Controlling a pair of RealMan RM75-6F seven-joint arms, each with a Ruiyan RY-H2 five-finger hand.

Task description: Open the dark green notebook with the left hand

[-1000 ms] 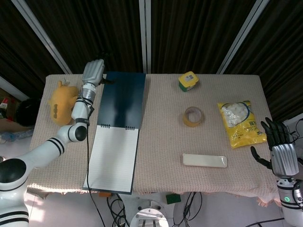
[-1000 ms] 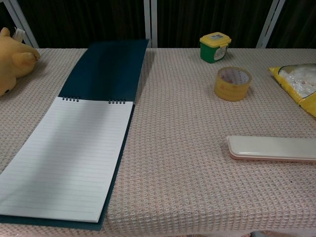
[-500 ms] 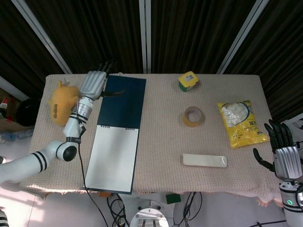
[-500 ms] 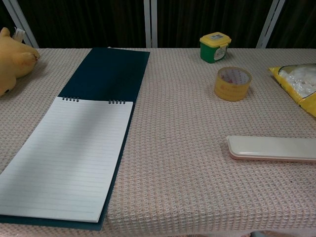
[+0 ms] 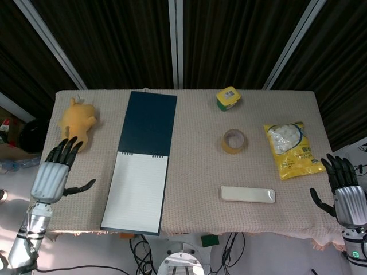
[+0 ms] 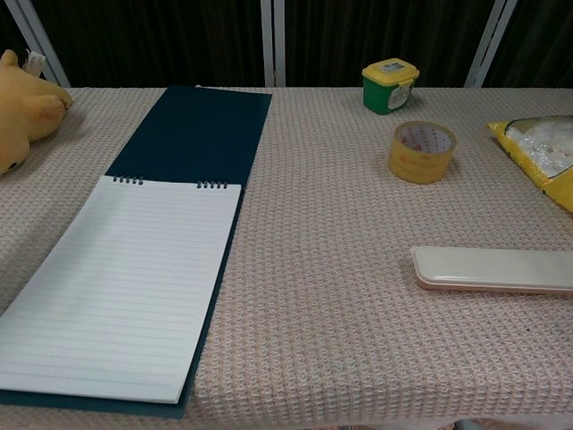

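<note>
The dark green notebook [image 5: 148,123] [image 6: 193,134] lies open on the left half of the table. Its cover is flipped flat toward the far edge and a white lined page [image 5: 136,190] [image 6: 121,282] faces up. My left hand [image 5: 53,175] hovers open at the table's near left corner, well apart from the notebook, fingers spread. At the near right, off the table's edge, my right hand [image 5: 343,193] is also open and empty. The chest view shows neither hand.
A yellow plush toy [image 5: 78,120] [image 6: 22,107] lies left of the notebook. To the right are a green jar with a yellow lid [image 5: 228,98] [image 6: 389,84], a tape roll [image 5: 234,141] [image 6: 422,150], a yellow snack bag [image 5: 292,149] and a cream flat case [image 5: 248,195] [image 6: 492,269].
My left hand let go of the cover and drew back from the far edge to the near left corner. The cover dropped flat. The right hand sank slightly.
</note>
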